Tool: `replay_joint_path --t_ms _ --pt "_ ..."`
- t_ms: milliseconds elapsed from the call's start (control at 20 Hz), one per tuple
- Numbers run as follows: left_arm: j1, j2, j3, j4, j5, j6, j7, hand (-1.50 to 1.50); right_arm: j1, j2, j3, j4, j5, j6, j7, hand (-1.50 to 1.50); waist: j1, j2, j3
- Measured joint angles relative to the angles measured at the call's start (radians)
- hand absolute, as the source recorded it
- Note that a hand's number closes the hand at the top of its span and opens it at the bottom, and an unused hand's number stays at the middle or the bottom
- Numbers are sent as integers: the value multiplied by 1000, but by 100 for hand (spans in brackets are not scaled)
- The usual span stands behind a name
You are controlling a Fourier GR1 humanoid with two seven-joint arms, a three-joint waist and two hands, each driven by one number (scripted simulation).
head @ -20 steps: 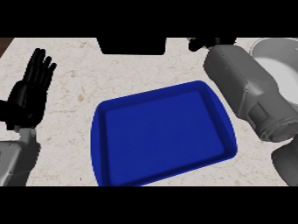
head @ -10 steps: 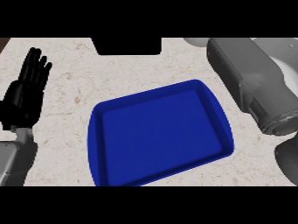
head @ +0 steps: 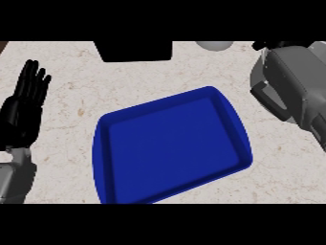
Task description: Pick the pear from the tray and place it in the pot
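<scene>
A: Looking down at the surface [head: 158,76], what lies in the middle?
B: The blue tray [head: 172,148], flat and turned at an angle, its rim raised all round.
A: And the pear?
B: I cannot tell where it is; no part of it shows.
A: The left hand [head: 20,117]?
B: At the left edge, well apart from the tray, fingers straight and pointing up, holding nothing.
A: The right hand [head: 260,45]?
B: Only a dark sliver shows past the big grey right forearm [head: 299,91], near the top right corner. Whether it is spread or closed, I cannot tell.
A: Anything else?
B: A black block [head: 134,50] and a pale grey rounded shape [head: 215,45] at the top edge.
</scene>
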Motion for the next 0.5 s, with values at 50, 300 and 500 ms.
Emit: replay_joint_path --t_ms 50,300,500 --pt "5 -1 0 -2 -2 1 -1 0 23 -26 -9 -18 -5 -8 -15 150 -2 0 0" --pt "-12 -13 1 2 -11 9 5 0 153 -152 -63 -137 -41 -48 -112 150 2 5 0" --pt "-30 -7 8 0 -13 -2 20 0 266 -229 -98 -232 -51 -66 -161 150 11 9 0"
